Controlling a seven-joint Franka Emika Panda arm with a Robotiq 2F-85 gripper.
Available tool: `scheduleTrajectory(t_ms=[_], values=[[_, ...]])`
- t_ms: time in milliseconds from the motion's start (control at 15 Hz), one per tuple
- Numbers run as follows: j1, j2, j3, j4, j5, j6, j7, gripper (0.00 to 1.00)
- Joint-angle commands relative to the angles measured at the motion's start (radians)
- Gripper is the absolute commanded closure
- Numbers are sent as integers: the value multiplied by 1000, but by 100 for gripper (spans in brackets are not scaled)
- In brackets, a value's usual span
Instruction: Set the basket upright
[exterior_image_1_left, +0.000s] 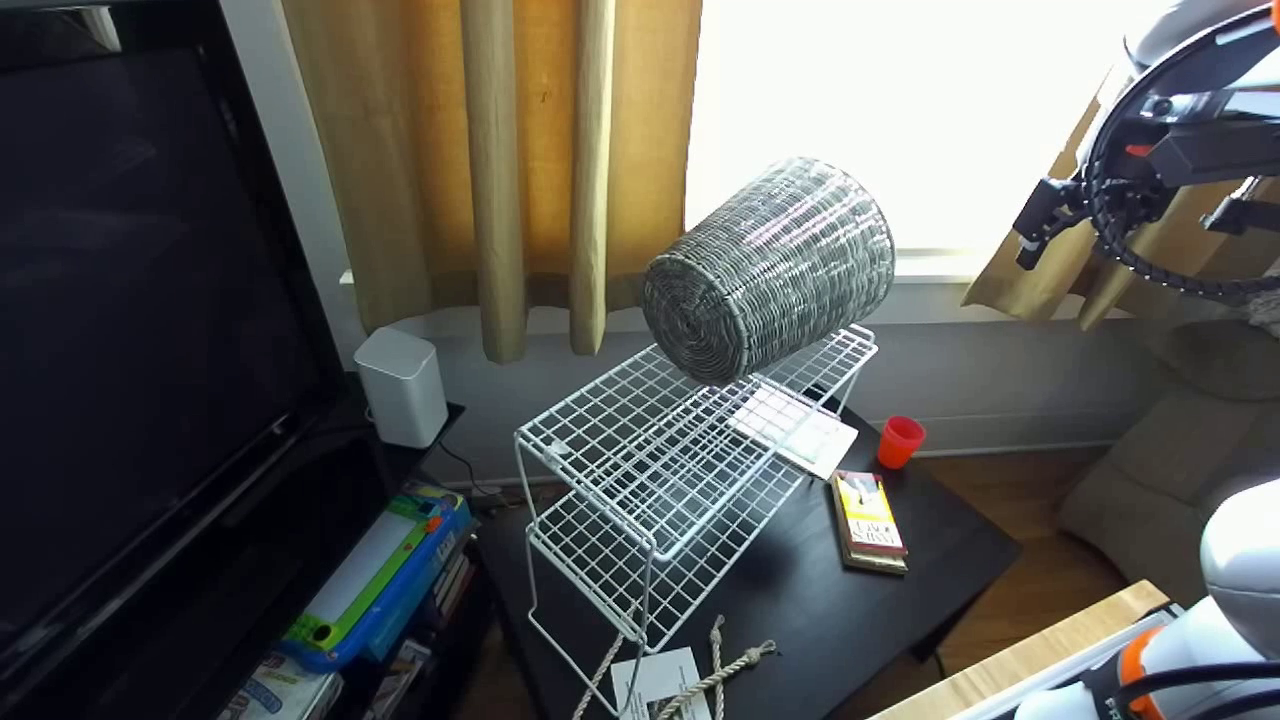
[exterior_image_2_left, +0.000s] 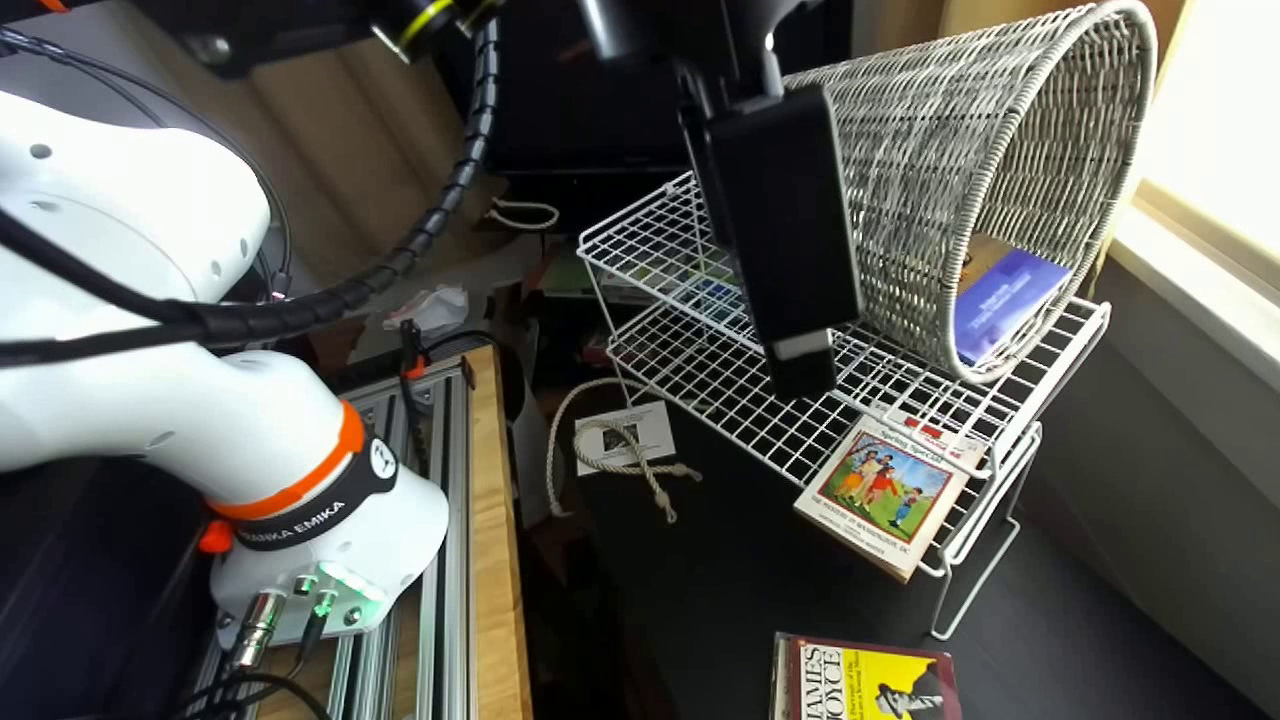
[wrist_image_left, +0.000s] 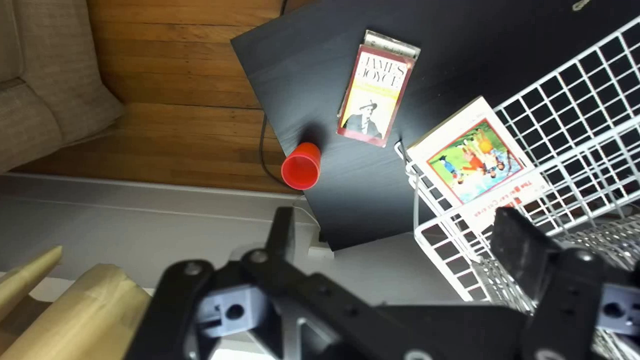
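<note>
The grey woven basket (exterior_image_1_left: 775, 265) lies on its side on top of the white wire-grid rack (exterior_image_1_left: 640, 440). Its round base faces the viewer in that exterior view; its open mouth, with a thick rim, shows in an exterior view where the basket (exterior_image_2_left: 900, 170) holds a blue-purple book (exterior_image_2_left: 1005, 300). My gripper (exterior_image_1_left: 1122, 240) is in the air, apart from the basket on the mouth side. In the wrist view the gripper (wrist_image_left: 395, 215) is open with nothing between its fingers. The basket (wrist_image_left: 505, 280) shows there only in part, behind the right finger.
The rack stands on a black table (exterior_image_1_left: 940, 590). A red cup (wrist_image_left: 301, 167), a James Joyce book (wrist_image_left: 376, 95) and a picture-cover book (exterior_image_2_left: 890, 490) are beside or on the rack. A rope (exterior_image_2_left: 620, 465) lies near a card. Curtains (exterior_image_1_left: 540, 180) and a window sill (exterior_image_2_left: 1210, 270) are behind.
</note>
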Motion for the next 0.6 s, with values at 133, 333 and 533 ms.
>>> scheduleTrajectory(t_ms=[133,333,533], values=[[126,23,-81,76,224,38,-144,0],[199,80,-123,157,344,32,-259,0],[257,156,-161,247,467,-4,-357,0]])
